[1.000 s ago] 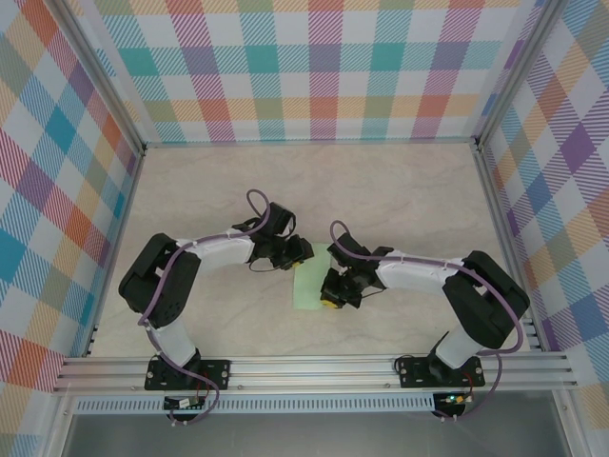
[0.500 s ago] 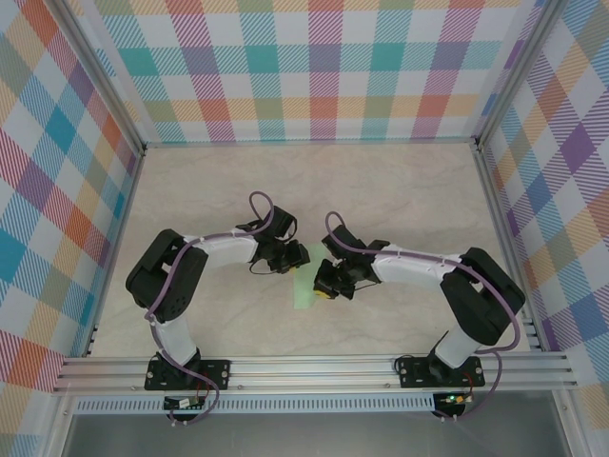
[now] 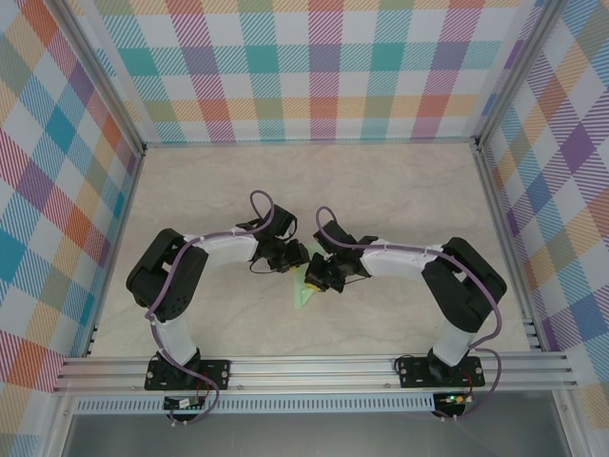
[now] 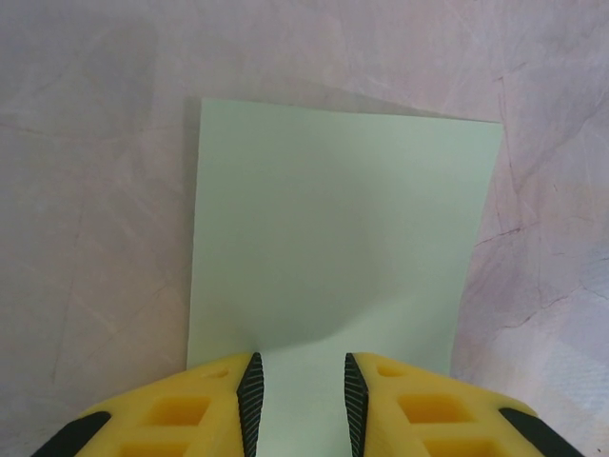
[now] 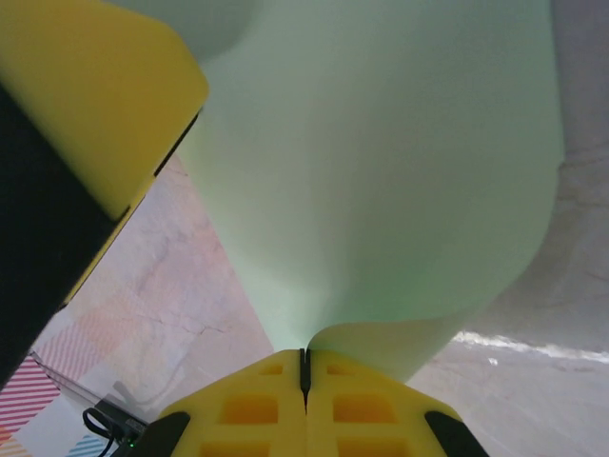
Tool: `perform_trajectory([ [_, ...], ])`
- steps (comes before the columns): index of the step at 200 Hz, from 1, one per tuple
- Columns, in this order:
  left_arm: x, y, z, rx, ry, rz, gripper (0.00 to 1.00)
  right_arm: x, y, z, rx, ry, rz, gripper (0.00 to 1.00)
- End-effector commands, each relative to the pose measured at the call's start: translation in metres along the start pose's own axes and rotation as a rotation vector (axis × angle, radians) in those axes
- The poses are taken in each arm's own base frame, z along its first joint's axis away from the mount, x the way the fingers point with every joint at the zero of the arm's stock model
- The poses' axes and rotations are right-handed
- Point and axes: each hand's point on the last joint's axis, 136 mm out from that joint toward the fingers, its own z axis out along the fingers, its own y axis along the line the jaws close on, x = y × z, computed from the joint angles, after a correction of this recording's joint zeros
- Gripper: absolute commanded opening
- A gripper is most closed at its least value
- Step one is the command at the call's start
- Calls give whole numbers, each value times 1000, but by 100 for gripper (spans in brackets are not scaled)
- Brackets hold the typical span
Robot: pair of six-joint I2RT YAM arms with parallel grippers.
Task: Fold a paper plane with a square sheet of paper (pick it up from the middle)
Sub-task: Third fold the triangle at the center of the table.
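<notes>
The square sheet of paper [image 3: 303, 293], pale mint green, lies mid-table between the two arms. In the left wrist view the square sheet of paper [image 4: 343, 219] lies flat under my left gripper [image 4: 301, 400], whose jaws stand apart over its near edge with nothing pinched between them. My right gripper [image 5: 305, 367] is shut on an edge of the square sheet of paper [image 5: 381, 171], which curls up and away from the jaws. From above, the right gripper [image 3: 314, 277] sits close against the left gripper [image 3: 298, 257]. A yellow left finger [image 5: 95, 95] shows at the upper left of the right wrist view.
The marbled beige table [image 3: 400, 190] is ringed by plaid walls [image 3: 314, 67] with aluminium posts. A metal rail [image 3: 314, 367] runs along the near edge, where both arm bases are bolted.
My right gripper has moved left towards the left gripper, carrying the paper's edge with it. The green patch seen from above has narrowed. The left arm shifted only slightly.
</notes>
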Motion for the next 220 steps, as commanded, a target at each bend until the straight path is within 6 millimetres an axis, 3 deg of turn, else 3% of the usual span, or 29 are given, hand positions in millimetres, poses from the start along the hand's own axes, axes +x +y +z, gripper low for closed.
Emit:
perform_trajectory([
  [1,1,5,-1,-22,26,0,32,-7,15,6,-32,-22,-20,4],
  [124,0,0,-3,-10,26,6,32,-14,11,19,-20,-34,-38,4],
  [220,0,0,-2,-8,30,6,32,-13,22,21,-68,-20,-102,4],
])
